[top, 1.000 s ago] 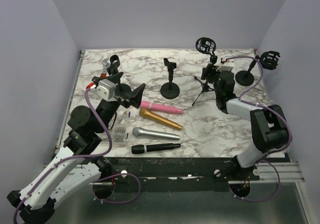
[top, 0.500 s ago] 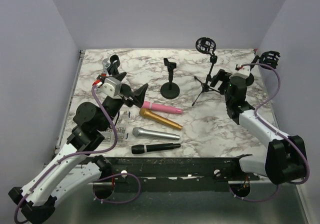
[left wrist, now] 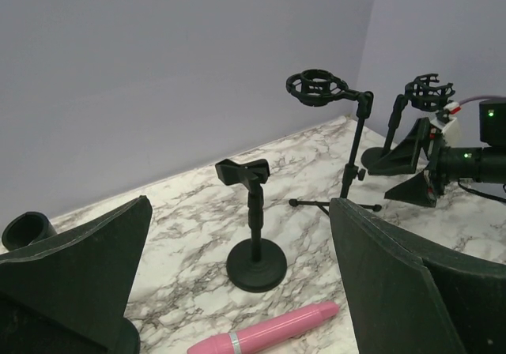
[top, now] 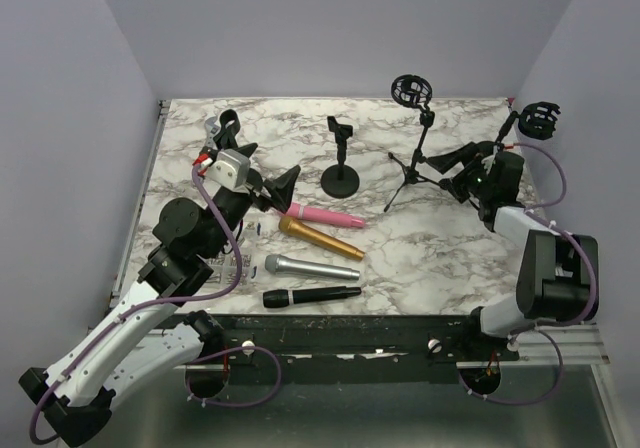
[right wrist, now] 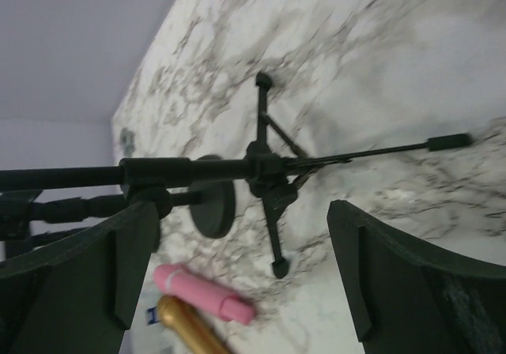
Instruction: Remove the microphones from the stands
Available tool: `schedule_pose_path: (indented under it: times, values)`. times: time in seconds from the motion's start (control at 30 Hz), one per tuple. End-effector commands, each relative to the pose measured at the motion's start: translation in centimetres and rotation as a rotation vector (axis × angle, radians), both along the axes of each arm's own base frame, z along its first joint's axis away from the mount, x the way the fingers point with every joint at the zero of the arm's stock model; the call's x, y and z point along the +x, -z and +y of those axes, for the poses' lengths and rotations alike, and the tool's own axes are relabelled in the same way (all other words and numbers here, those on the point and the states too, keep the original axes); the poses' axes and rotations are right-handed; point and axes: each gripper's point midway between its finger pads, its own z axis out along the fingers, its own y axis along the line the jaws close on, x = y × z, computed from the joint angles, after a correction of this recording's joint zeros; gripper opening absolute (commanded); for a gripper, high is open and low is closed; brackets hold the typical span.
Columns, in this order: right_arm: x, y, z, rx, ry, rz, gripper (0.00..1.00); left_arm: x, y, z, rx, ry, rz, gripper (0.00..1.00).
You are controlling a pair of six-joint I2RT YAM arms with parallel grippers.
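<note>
Several microphones lie flat on the marble table: pink (top: 322, 215), gold (top: 320, 238), silver (top: 310, 267) and black (top: 310, 295). No stand in view holds a microphone. A round-base stand (top: 340, 173) with an empty clip stands mid-table, and a tripod stand (top: 415, 158) with an empty ring mount is to its right. My left gripper (top: 275, 190) is open above the pink microphone (left wrist: 269, 330), facing the round-base stand (left wrist: 254, 243). My right gripper (top: 452, 173) is open just right of the tripod stand (right wrist: 269, 180), holding nothing.
Another stand with a ring mount (top: 538, 120) is at the far right corner, behind my right arm. A black clip stand (top: 225, 126) is at the far left. A small clear packet (top: 238, 266) lies near the silver microphone. Walls close in three sides.
My right arm has moved down a little beside the tripod stand, and its jaws have spread wide. My left arm has shifted only slightly.
</note>
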Motion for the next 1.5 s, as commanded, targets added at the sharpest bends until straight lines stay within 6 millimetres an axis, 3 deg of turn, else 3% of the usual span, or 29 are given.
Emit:
schedule_pose_path:
  times: [0.0, 0.17, 0.27, 0.4, 0.57, 0.77, 1.03, 1.47]
  values:
    - [-0.7, -4.6, 5.5, 0.365, -0.254, -0.098, 0.95, -0.6, -1.4, -0.4, -0.010, 0.034, -0.016, 0.99]
    - [-0.6, -5.1, 5.9, 0.518, -0.249, -0.132, 0.94, -0.7, -1.4, -0.5, -0.016, 0.045, -0.013, 0.98]
    - [-0.5, -5.1, 5.9, 0.602, -0.240, -0.149, 0.88, -0.8, -1.6, -0.5, -0.020, 0.049, -0.013, 0.99]
    - [-0.2, -4.6, 5.6, 0.658, -0.214, -0.160, 0.74, -0.9, -1.6, -0.5, -0.022, 0.052, -0.015, 0.98]
    - [-0.4, -3.6, 5.4, 0.687, -0.186, -0.154, 0.66, -1.0, -1.8, -0.4, -0.026, 0.052, -0.016, 0.99]
    - [-0.3, -2.9, 5.3, 0.723, -0.177, -0.155, 0.50, -1.1, -1.9, -0.5, -0.030, 0.061, -0.016, 0.99]
    - [0.1, -2.3, 5.2, 0.760, -0.175, -0.156, 0.41, -1.0, -1.8, -0.5, -0.028, 0.059, -0.015, 0.99]
    - [1.1, -2.1, 5.1, 0.770, -0.181, -0.167, 0.38, -0.9, -1.5, -0.7, -0.023, 0.062, -0.006, 0.99]
